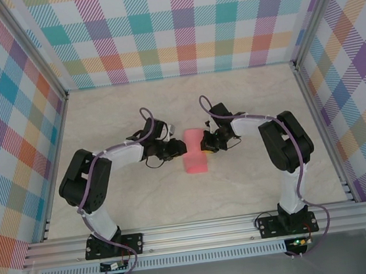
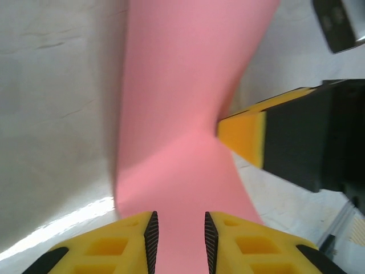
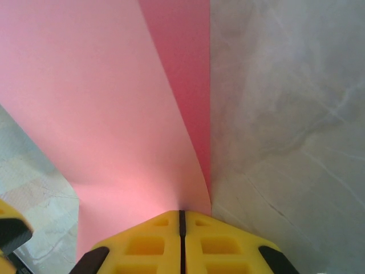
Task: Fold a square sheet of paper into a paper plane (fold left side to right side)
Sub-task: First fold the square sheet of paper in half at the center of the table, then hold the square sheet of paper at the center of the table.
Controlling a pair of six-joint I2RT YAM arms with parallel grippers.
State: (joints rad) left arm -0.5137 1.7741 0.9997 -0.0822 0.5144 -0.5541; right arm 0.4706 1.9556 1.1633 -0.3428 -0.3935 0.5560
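Surface: pale marbled table, plaid walls round.
Sheet: pink paper sheet, mid-table, curved up betw. both grippers.
Left gripper: jaws part spread, sheet beyond the tips, not nipped.
Right gripper: pressed together, pinching sheet's right side.
Handling: prob. v. light, floppy, creases easily; take by edges.
Count: 1 sheet, 2 grippers.

walls: plaid panels in pastel teal, pink, orange and purple, closing three sides | table: pale beige marbled top, matte | frame: slotted aluminium rail along the near edge | light: even and bright, soft shadows
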